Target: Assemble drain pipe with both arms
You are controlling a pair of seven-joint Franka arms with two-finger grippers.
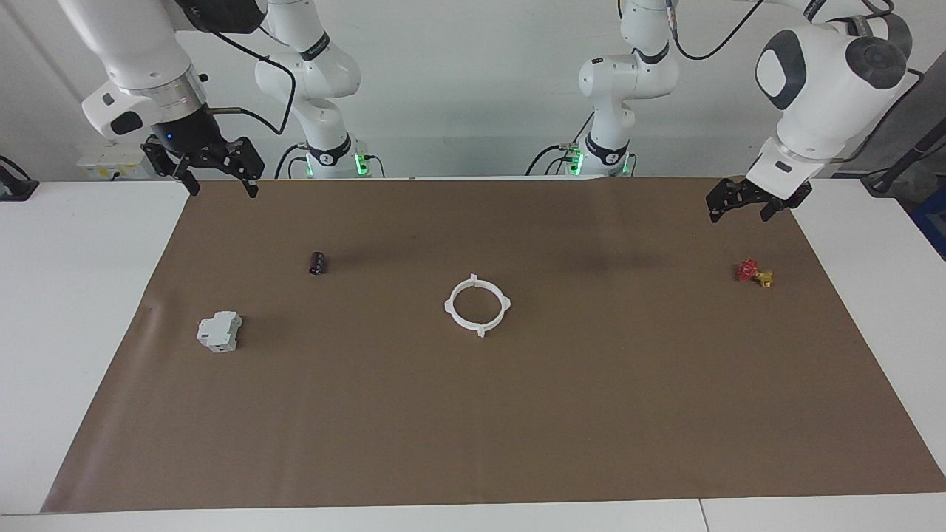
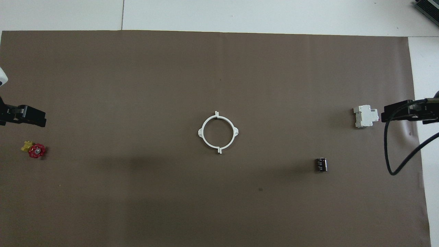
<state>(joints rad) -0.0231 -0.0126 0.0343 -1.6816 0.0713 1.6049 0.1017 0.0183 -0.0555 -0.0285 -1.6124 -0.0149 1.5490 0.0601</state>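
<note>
The drain pipe (image 1: 447, 304) lies flat at the middle of the brown mat, its two white half-ring arcs joined into one tabbed ring; it also shows in the overhead view (image 2: 202, 132). My left gripper (image 1: 739, 213) hangs open and empty over the mat's edge at the left arm's end, by the valve; it shows in the overhead view (image 2: 25, 116) too. My right gripper (image 1: 222, 188) hangs open and empty over the mat's edge at the right arm's end, and in the overhead view (image 2: 399, 113) it shows beside the boxy block. Both are well apart from the ring.
A red-and-yellow valve (image 1: 754, 273) (image 2: 34, 150) lies toward the left arm's end. A grey-white boxy block (image 1: 219, 331) (image 2: 365, 116) and a small black cylinder (image 1: 318, 262) (image 2: 321, 164) lie toward the right arm's end. The brown mat (image 1: 473, 428) covers the white table.
</note>
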